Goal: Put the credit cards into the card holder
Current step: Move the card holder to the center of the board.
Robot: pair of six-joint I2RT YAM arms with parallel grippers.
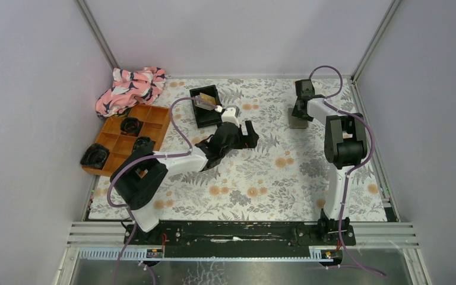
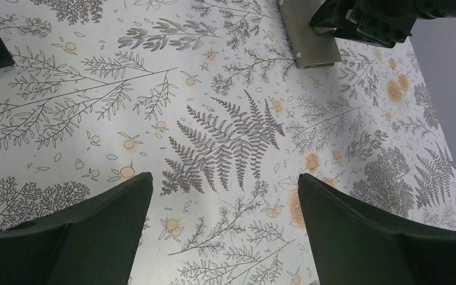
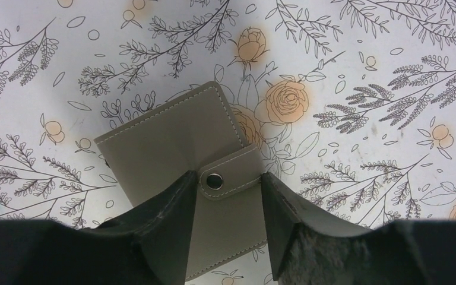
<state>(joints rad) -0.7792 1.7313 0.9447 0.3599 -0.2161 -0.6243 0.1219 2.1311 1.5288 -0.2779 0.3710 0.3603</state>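
Your right tool [image 3: 228, 176] sits low over the card holder [image 3: 172, 139], which lies shut and flat on the counter [image 3: 362, 71] at the far right. Its jaws stand part-way apart on either side of the snap strap [image 3: 237, 169]; I cannot tell from this angle whether they pinch the strap. Your left tool [image 2: 224, 178] hangs wide open over bare counter near the middle, holding nothing. The credit cards [image 1: 205, 102] lie in the black tray [image 1: 206, 120], well apart from the holder.

Expect the holder to be light and soft, a stitched, leather-like fold that will likely slide on the patterned counter if you tug it unsupported. The strap is the natural place to take hold to pop the metal snap [image 3: 215, 181], though you will probably need something pressing the body down. The cards should be thin, stiff and slick, so take them by an edge, since they lie flat. No brand, label or writing can be read on anything here
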